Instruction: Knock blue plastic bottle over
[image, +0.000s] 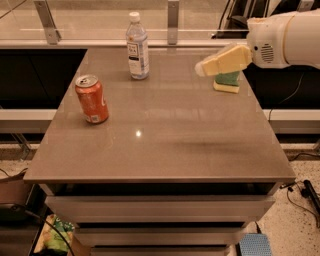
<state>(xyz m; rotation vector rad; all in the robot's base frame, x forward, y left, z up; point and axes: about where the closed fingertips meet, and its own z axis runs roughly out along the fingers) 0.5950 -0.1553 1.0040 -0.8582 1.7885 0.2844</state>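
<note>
Blue plastic bottle (137, 47): it stands upright near the far edge of the bench (165, 145), left of the middle, white cap on top and label facing us.
Gripper (200, 68): it hovers above the bench toward the far right corner, pointing left at the bottle and well apart from it.
Jaw state: we cannot tell whether it is wide or narrow, since we see it as one yellow wedge from the side; we see nothing carried in it.
Step in hand: we judge this to be the approach, with contact not yet made.
Line of travel: we sweep left along the far edge, and the bare bench between gripper and bottle gives us a clear run.
Contact height: we aim for the upper body or shoulder of the bottle, because a low push would probably slide it instead of tipping it.
Follow-through: we carry on past first touch so that the light bottle topples rather than rocks back.
Sponge (227, 84): it lies on the bench just under the gripper, so we stay above it when we start.
Orange soda can (92, 99): it stands near the left edge, nearer to us than the bottle, so a sweep along the far edge should miss it.
Risk: the bottle may roll toward the far edge once down.
</note>
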